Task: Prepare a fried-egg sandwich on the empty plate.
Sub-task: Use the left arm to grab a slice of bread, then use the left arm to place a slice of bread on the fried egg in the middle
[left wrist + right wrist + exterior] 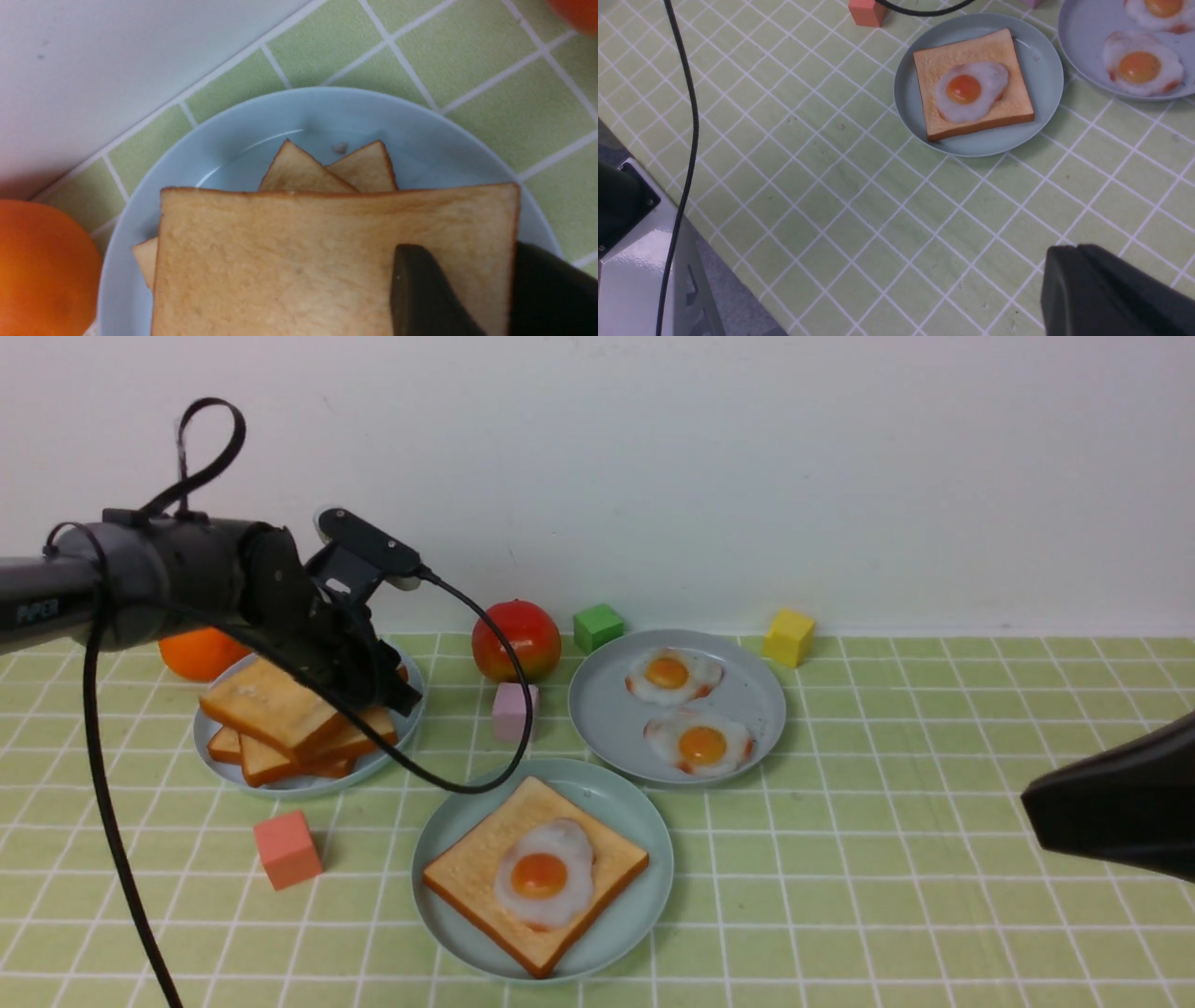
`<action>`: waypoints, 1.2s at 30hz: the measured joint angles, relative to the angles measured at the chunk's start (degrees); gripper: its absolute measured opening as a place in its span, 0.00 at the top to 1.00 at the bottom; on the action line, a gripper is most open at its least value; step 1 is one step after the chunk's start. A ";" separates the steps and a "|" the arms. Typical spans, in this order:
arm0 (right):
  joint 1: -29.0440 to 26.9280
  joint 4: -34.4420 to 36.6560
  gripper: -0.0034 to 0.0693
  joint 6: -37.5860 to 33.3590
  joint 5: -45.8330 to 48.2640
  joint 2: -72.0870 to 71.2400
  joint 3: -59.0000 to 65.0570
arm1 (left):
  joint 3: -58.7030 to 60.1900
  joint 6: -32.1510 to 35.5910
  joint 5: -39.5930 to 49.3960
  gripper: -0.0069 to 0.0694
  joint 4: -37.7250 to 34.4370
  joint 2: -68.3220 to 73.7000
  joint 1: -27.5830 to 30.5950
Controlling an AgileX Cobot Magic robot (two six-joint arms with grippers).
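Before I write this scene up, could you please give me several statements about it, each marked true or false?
1. One fried egg lies on the toast slice on the pale green plate. True.
2. The grey plate at the back holds three fried eggs. False: it holds two fried eggs.
3. The left gripper is at the plate of stacked toast. True.
4. The egg on the pale green plate is already covered by a second slice. False: the egg lies uncovered on its slice.
5. The yellow block is to the right of the green block. True.
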 joint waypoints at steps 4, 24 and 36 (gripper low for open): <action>0.00 0.15 0.91 0.00 0.12 0.00 0.00 | 0.12 0.00 1.76 0.81 0.00 -4.09 0.00; 0.00 0.15 0.90 -0.32 2.73 0.00 0.00 | 17.00 -10.85 3.03 0.79 1.29 -20.64 -24.22; 0.00 0.15 0.89 -0.42 4.74 -0.05 0.00 | 17.26 -19.97 -0.50 0.79 11.84 -13.44 -28.59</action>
